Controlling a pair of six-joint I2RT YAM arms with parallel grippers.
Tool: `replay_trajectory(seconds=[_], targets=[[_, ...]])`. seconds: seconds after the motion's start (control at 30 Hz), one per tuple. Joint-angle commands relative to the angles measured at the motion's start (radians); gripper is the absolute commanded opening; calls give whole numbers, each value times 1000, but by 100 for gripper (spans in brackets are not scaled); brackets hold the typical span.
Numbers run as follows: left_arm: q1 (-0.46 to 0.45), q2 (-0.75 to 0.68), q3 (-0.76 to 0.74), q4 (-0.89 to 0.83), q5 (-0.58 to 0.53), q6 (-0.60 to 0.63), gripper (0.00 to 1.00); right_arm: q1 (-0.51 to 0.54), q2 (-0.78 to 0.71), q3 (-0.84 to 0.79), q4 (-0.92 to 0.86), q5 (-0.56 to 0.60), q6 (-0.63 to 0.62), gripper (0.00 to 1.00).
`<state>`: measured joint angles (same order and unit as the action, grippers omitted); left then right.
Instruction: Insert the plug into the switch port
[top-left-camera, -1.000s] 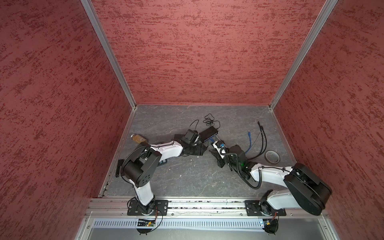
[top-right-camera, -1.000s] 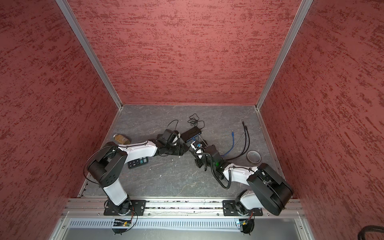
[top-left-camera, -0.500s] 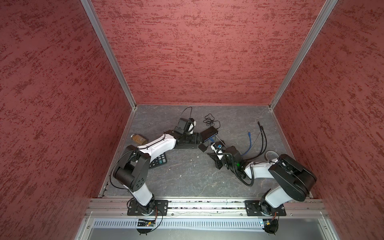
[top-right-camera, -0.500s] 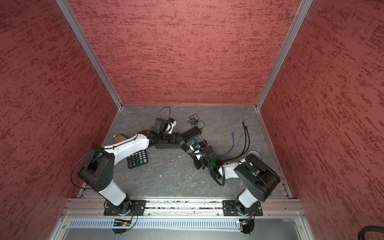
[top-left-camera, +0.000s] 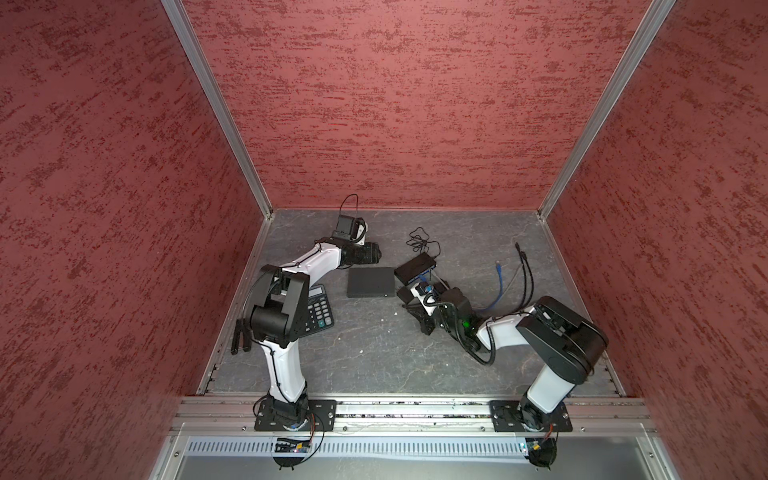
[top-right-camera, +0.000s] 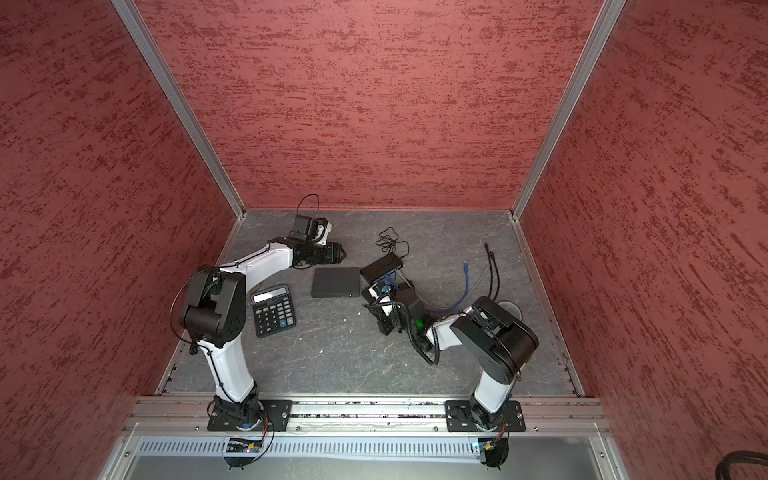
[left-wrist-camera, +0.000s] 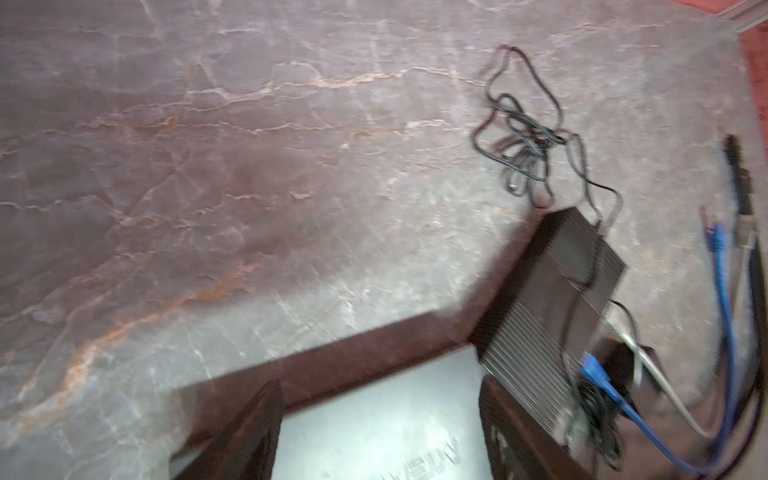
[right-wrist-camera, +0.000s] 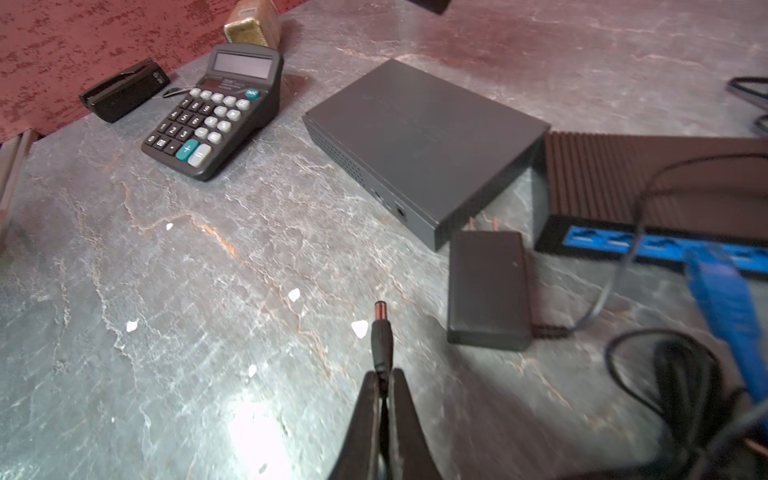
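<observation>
The switch is a flat grey box (top-left-camera: 371, 282) (top-right-camera: 336, 282) (right-wrist-camera: 419, 129) lying mid-floor. Its small round port (right-wrist-camera: 400, 211) sits on the side face turned toward my right gripper. My right gripper (right-wrist-camera: 384, 376) (top-left-camera: 409, 307) is shut on the cable end of a black barrel plug (right-wrist-camera: 380, 332). The plug's metal tip points at the port, a short way off and not touching. My left gripper (left-wrist-camera: 379, 380) (top-left-camera: 372, 253) hovers open just behind the switch. Its fingers (left-wrist-camera: 249, 428) stand wide over the grey top and hold nothing.
A ribbed black unit with blue ports (right-wrist-camera: 656, 178) (top-left-camera: 415, 266) lies right beside the switch. A black power adapter (right-wrist-camera: 488, 286) sits in front of it. A calculator (top-left-camera: 318, 309) and stapler (right-wrist-camera: 124, 89) lie left. Blue and black cables (top-left-camera: 500, 278) trail right.
My left arm has drawn back from the switch toward the far left and risen, leaving the grey box uncovered. The right gripper has moved left toward the switch and down, and stays shut on the plug.
</observation>
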<state>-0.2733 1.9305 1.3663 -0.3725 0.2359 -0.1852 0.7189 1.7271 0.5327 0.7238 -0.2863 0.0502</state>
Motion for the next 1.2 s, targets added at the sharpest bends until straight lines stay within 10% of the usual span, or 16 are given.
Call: replay_trajectory(seconds=[0.0,1.17], targets=[[-2,32,43,-39,-3,38,75,15,33,38,42,-24,22,5],[-64,5,-189,-40,-48,22,75,12,236,170,106,90,33,5]])
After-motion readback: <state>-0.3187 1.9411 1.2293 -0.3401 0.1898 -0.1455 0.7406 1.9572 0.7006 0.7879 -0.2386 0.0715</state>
